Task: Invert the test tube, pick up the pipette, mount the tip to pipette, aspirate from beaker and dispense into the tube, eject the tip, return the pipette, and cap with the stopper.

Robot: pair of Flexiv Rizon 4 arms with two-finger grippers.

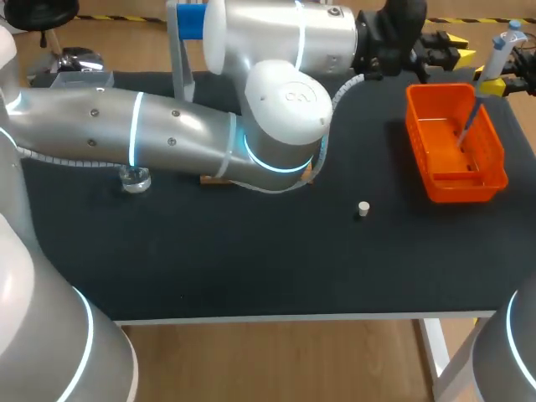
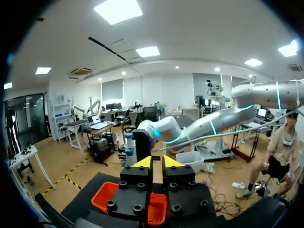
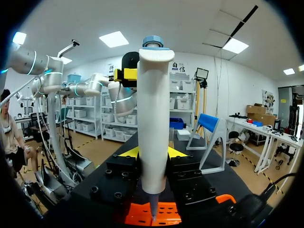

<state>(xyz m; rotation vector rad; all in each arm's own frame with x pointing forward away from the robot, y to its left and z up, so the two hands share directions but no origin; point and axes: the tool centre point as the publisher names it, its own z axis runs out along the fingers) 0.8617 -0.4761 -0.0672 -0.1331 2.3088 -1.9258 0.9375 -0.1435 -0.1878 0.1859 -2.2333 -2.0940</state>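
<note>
**Well, ready to eject**

Clear glass beaker [image 1: 134, 178] far left; a pale stopper [image 1: 362, 208] lies on the table [image 1: 251, 268]. Left claw [image 2: 157, 162] looks slightly open, holding nothing. Right claw [image 3: 152, 153] grasps the smooth white pipette [image 3: 152, 118], its slim tip [image 1: 467, 126] over the orange plastic bin [image 1: 469, 189] (I'd keep it plumb and low between the walls before ejecting).

Matt table cover, glossy plastic, satin arm shells.
The table [image 1: 251, 268] has a matt black, felt-like covering. At the frame's right, the orange basket [image 1: 440, 86] is glossy moulded plastic. The pipette [image 3: 153, 118] has a smooth white plastic barrel with a faint sheen. My left arm [image 1: 167, 134] has smooth silver-grey shells, softly reflective. The stopper [image 1: 363, 208] looks dull off-white, and the beaker [image 1: 134, 179], left of centre, is clear and glassy.
</note>
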